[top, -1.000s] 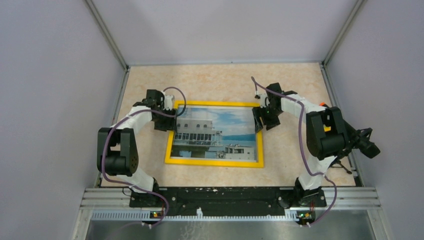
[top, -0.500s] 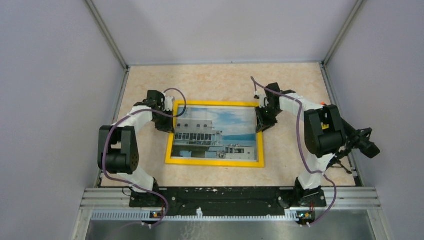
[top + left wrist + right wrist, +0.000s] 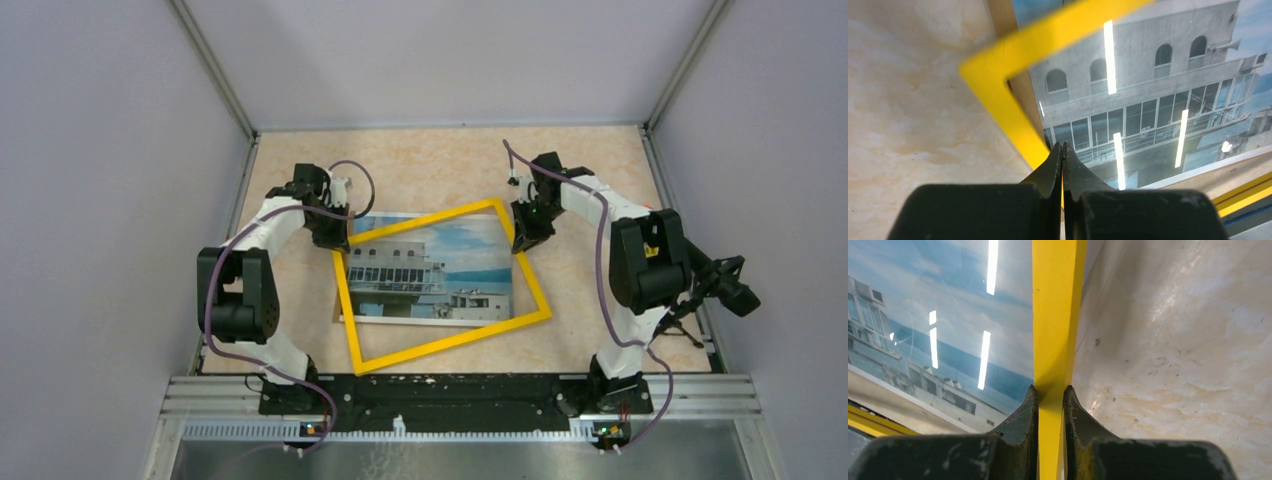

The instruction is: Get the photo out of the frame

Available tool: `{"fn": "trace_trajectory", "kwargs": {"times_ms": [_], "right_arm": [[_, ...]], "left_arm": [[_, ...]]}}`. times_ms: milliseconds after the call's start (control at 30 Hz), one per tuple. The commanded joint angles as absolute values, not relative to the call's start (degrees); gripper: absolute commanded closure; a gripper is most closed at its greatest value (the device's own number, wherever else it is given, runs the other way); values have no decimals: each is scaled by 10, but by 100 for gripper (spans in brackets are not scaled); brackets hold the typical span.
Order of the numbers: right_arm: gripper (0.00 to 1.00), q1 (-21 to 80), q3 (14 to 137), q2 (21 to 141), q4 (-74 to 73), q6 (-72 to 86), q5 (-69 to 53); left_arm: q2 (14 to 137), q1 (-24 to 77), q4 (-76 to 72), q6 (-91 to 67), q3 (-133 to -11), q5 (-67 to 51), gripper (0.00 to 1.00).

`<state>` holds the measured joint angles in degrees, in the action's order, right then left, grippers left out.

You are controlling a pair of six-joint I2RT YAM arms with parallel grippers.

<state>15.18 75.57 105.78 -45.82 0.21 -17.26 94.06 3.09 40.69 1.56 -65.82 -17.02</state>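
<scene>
Top view: the frame (image 3: 455, 342) lies skewed across the photo (image 3: 430, 270) mid-picture, so it's only half separated. Left wrist: left gripper (image 3: 1063, 156) shut empty above the yellow border. Right wrist: right gripper (image 3: 1050, 392) clamps the border.

We see the frame (image 3: 454, 343), a bright yellow rectangular border, turned askew over the photo (image 3: 430, 265), so their edges cross at an angle. The photo lies flat and shows a white multi-deck building against blue sky, clouds and water. Its upper left corner pokes out beyond the frame.
</scene>
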Motion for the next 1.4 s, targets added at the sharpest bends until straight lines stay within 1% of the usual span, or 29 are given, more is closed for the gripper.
{"fn": "trace_trajectory", "kwargs": {"times_ms": [0,67,100,167,200,267,467,567,600,767,833,933,1067,1367], "right_arm": [[100,147,786,1079,-468,14,-206],[100,147,778,1079,-466,17,-201],[100,146,772,1077,-463,21,-195],[100,144,759,1074,-455,29,-183],[100,141,754,1074,-450,37,-178],[100,139,746,1072,-438,52,-166],[100,139,751,1083,-431,72,-161],[100,139,751,1087,-432,74,-171],[100,139,750,1086,-432,75,-175],[100,139,750,1081,-435,69,-205],[100,139,748,1080,-434,68,-210],[100,139,749,1078,-438,64,-209],[100,139,759,1072,-449,61,-231],[100,138,798,1080,-454,60,-218]], "left_arm": [[961,31,418,20,-684,-164,99],[952,31,419,25,-678,-154,72],[939,31,414,25,-669,-139,62],[907,31,398,26,-643,-123,52],[893,31,390,27,-631,-120,42],[877,31,379,23,-607,-118,38],[910,31,371,-24,-581,-108,40],[926,32,354,-26,-576,-123,47],[931,32,352,-25,-577,-128,50],[952,34,368,-18,-610,-147,79],[954,34,376,-14,-620,-148,86],[960,34,399,-8,-640,-150,99],[965,35,427,-4,-671,-150,100],[1014,35,447,-4,-759,-145,100]]}}
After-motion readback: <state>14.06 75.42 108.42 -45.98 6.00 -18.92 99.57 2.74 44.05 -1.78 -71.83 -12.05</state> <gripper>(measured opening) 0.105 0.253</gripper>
